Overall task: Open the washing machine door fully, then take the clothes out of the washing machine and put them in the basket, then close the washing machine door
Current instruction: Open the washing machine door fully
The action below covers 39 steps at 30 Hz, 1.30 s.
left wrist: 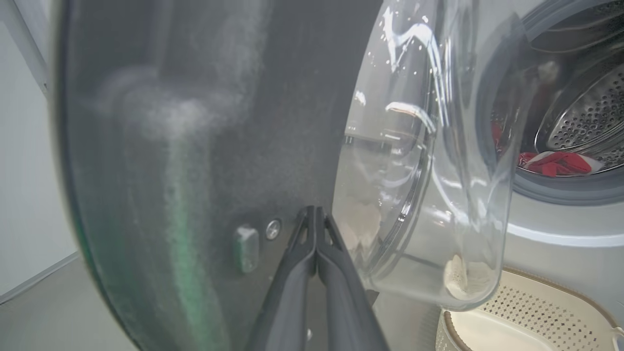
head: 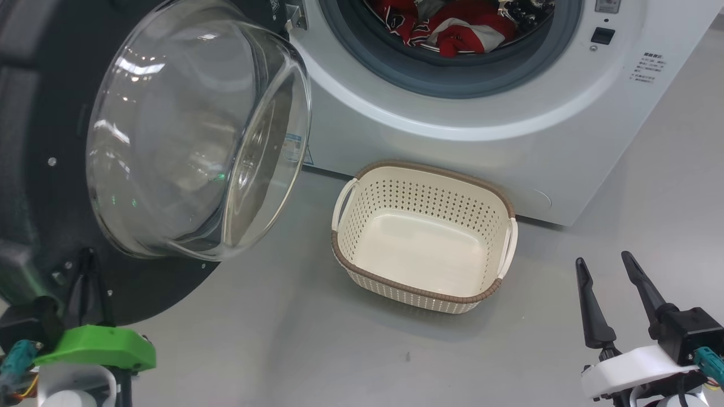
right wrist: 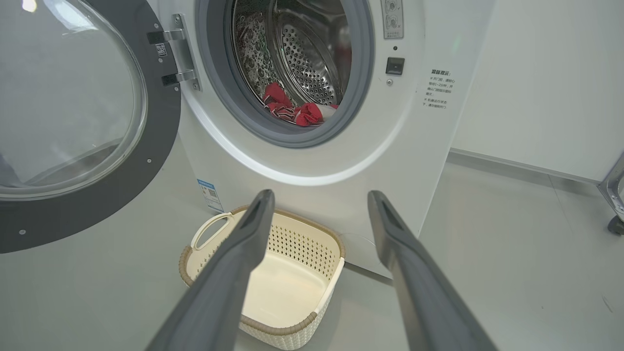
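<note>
The washing machine door stands swung open at the left, its clear glass bowl bulging toward me. My left gripper is shut and empty, its tips right at the door's black inner face, beside the bowl. The white washing machine shows red clothes lying in the drum; the wrist views show these clothes too. The empty cream basket sits on the floor before the machine. My right gripper is open, low right of the basket.
Grey floor spreads in front of the basket and around to the machine's right. A white wall with a skirting runs behind, and a metal leg on a caster stands at the far right.
</note>
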Motion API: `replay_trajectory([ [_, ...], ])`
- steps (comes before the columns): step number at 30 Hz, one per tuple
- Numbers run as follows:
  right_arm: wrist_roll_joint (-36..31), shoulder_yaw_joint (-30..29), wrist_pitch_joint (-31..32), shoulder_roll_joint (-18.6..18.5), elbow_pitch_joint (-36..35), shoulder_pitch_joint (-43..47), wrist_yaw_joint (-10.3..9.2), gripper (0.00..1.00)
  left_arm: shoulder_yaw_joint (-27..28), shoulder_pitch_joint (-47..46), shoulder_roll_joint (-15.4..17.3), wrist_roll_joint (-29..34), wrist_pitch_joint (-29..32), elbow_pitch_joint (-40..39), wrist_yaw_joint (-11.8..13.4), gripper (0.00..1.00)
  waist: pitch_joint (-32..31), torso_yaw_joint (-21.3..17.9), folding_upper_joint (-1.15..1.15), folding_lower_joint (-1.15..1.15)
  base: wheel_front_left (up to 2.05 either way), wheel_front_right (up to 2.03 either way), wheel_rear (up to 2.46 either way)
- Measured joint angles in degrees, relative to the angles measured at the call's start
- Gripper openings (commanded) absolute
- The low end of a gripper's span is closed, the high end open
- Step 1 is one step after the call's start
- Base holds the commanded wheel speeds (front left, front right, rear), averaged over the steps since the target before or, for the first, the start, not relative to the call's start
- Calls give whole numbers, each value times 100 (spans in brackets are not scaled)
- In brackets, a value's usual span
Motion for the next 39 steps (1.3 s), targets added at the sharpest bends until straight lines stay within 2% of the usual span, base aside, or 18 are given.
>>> replay_trajectory([
  [5, -4, -24, 0, -14, -31, -8, 0, 100, 289, -206, 47, -97, -52, 257, 0, 0, 71, -19, 0, 0, 0, 0, 0],
  [20, -5, -30, 1, -38, -74, -85, 0, 100, 671, -648, 167, -146, -279, 847, 18, 0, 185, -41, 0, 0, 0, 0, 0],
  [39, -2, 62, 8, -31, -20, -201, 69, 100, 780, -659, 185, -164, -595, 1099, 38, 0, 118, -175, 0, 0, 0, 0, 0],
])
